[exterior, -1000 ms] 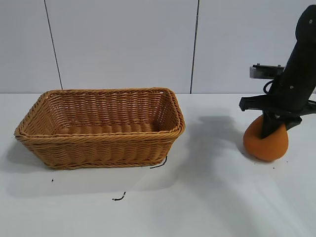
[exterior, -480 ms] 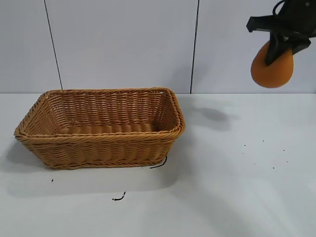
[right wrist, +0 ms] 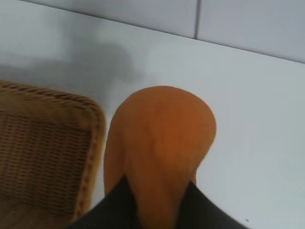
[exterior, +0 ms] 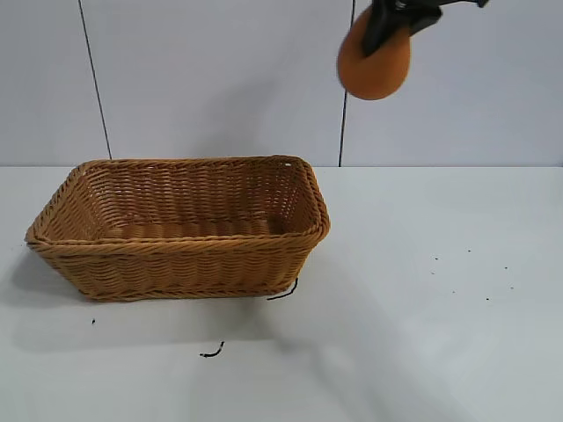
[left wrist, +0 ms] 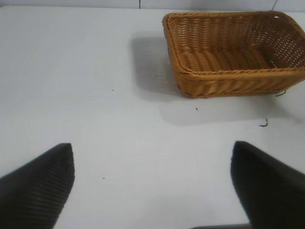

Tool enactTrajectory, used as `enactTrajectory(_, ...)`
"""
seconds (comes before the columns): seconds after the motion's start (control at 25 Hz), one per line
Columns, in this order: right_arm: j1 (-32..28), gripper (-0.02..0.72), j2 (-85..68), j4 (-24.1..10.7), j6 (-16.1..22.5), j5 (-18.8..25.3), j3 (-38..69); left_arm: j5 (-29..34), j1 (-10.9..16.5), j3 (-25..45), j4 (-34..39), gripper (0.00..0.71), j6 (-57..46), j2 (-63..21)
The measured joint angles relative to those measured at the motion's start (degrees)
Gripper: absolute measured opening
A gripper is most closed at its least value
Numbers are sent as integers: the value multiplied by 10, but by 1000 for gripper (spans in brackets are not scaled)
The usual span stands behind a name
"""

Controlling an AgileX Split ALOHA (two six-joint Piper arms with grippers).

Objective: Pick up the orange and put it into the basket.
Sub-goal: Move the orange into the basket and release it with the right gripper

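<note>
The orange (exterior: 374,66) hangs high in the air, just past the right end of the basket (exterior: 176,246). My right gripper (exterior: 384,33) is shut on its upper part, at the top edge of the exterior view. In the right wrist view the orange (right wrist: 162,129) is pinched between the two dark fingers of the right gripper (right wrist: 159,191), with a corner of the basket (right wrist: 93,143) below and beside it. The tan wicker basket stands on the white table, with nothing in it that I can see. My left gripper (left wrist: 152,145) is open over bare table, far from the basket (left wrist: 238,72).
A black scrap (exterior: 211,352) lies in front of the basket and another (exterior: 283,292) at its front right corner. Small dark specks (exterior: 466,272) dot the table on the right. A white panelled wall stands behind the table.
The right gripper has lifted the orange off the table at the right. It has carried the orange up and to the left, towards the basket's right end.
</note>
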Motion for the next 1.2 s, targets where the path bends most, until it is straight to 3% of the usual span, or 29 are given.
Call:
enactTrajectory(0.28, 45, 74, 96, 4, 16, -73, 0, 1, 0, 0, 0, 639, 0, 0)
enactTrajectory(0.52, 45, 83, 151, 5, 17, -88, 0, 1, 0, 0, 0, 639, 0, 0)
enactTrajectory(0.6, 47, 162, 153, 5, 12, -85, 0, 1, 0, 0, 0, 639, 0, 0)
enactTrajectory(0.64, 47, 162, 153, 5, 12, -85, 0, 1, 0, 0, 0, 639, 0, 0)
enactTrajectory(0.76, 50, 459, 151, 5, -5, -76, 0, 1, 0, 0, 0, 639, 0, 0)
enactTrajectory(0.88, 50, 613, 144, 3, -9, -50, -19, 1, 0, 0, 0, 639, 0, 0)
enactTrajectory(0.96, 50, 645, 141, -14, 5, 4, -70, 1, 0, 0, 0, 639, 0, 0)
enactTrajectory(1.2, 20, 647, 138, -87, 52, 117, -186, 1, 0, 0, 0, 639, 0, 0)
